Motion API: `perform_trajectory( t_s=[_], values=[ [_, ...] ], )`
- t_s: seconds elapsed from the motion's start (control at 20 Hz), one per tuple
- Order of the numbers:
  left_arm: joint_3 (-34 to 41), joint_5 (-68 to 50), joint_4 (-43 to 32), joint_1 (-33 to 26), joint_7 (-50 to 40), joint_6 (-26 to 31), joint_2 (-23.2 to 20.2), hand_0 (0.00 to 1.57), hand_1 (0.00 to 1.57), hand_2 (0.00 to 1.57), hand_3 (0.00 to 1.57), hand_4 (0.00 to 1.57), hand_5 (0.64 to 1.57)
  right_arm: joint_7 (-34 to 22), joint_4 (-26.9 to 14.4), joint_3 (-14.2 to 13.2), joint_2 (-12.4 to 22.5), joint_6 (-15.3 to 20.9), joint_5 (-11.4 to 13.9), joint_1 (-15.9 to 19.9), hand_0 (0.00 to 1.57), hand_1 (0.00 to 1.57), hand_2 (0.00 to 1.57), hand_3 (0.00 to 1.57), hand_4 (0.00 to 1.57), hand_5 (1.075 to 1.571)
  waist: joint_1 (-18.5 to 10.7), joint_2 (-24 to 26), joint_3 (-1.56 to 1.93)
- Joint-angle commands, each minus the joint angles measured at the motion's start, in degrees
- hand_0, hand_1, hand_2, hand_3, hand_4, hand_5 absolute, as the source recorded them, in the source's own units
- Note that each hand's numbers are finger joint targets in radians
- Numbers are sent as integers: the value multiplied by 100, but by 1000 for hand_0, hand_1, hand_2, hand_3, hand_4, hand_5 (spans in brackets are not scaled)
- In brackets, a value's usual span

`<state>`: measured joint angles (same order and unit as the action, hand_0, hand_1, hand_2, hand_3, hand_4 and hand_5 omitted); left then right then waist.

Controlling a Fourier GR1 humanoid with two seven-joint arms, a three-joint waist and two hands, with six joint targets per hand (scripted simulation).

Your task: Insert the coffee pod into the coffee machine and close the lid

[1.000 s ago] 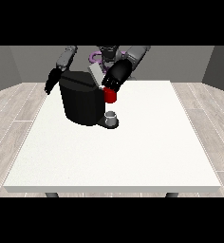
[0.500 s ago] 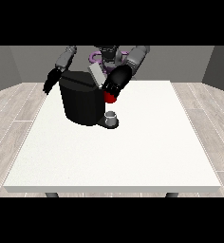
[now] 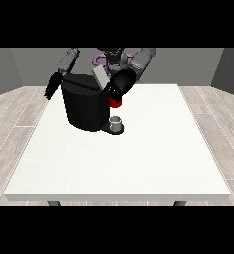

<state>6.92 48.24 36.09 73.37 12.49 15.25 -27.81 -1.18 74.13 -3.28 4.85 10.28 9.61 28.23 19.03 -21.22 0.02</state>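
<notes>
The black coffee machine point(image 3: 87, 106) stands at the table's back left, with its grey lid point(image 3: 100, 77) tilted up at the top. The hand at the view's right point(image 3: 121, 83) is at the machine's upper front corner, just right of the lid. Directly under that hand is a red thing at the machine point(image 3: 116, 102). A small grey thing point(image 3: 117, 121) stands on the machine's base at the front. The hand at the view's left point(image 3: 52, 87) hangs beside the machine's left side, fingers straight and pointing down, holding nothing.
The white table point(image 3: 139, 163) stretches wide in front of and to the right of the machine. Its front edge is near the bottom of the view. Wooden floor surrounds the table.
The hand at the view's right has sunk a little and shifted towards the machine's top, hiding more of the red thing. The other hand has hardly moved.
</notes>
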Motion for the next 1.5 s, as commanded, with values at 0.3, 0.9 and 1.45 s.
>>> perform_trajectory(
  t_s=[0.3,0.9,1.45],
  values=[
    [-132,357,-26,162,188,-364,-264,999,999,1023,718,0,1571,-45,115,113,26,-23,112,-30,0,0,0,0,74,1571,169,-169,0],
    [-120,492,-106,-21,500,-562,-391,0,0,526,441,0,1571,-155,175,59,54,173,247,-110,0,0,0,0,202,1571,17,-118,-2],
    [-342,376,248,-534,-55,6,499,0,0,0,52,0,1571,420,-1009,-531,109,198,-122,-595,0,0,0,0,144,1571,-973,965,3]
  ],
)
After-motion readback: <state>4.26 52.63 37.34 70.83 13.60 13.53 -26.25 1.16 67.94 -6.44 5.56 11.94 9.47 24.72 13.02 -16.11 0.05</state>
